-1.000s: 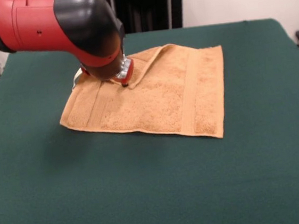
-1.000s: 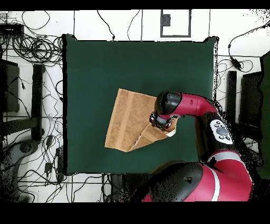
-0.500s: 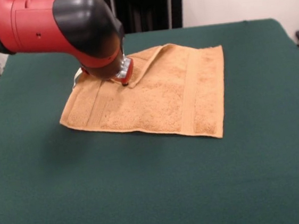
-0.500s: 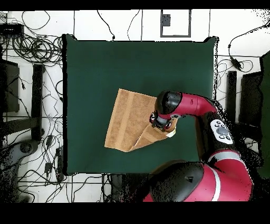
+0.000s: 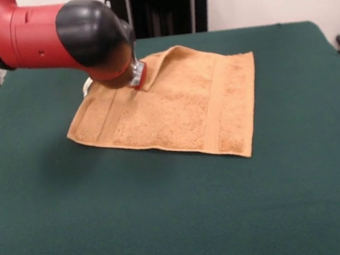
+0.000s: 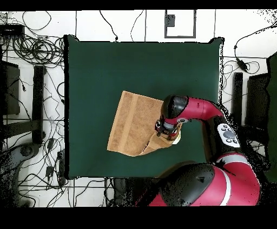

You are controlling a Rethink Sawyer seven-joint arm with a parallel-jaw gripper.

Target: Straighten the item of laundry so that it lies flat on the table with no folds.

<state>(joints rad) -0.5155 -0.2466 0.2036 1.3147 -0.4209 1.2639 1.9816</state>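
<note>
The orange-tan towel (image 5: 180,105) lies on the dark green table (image 5: 167,219), mostly spread out, with woven bands running across it. Its far corner is folded over onto the cloth as a flap. My gripper (image 5: 138,77) is at that flap, shut on its edge and holding it slightly raised; the arm hides most of the fingers. A small white tag (image 5: 87,85) peeks out beside the arm. In the overhead view the towel (image 6: 131,123) lies left of the gripper (image 6: 165,128), on the table (image 6: 135,65), with the folded part toward the robot's side.
The arm's red and black elbow (image 5: 81,30) hangs over the towel's far left part. Cables (image 6: 32,51) lie on the floor round the table. A dark stand (image 5: 157,7) is behind the table's far edge.
The gripper has moved a little toward the robot's side, drawing the folded flap with it. The fold now stands higher and further back. The rest of the towel has stayed put.
</note>
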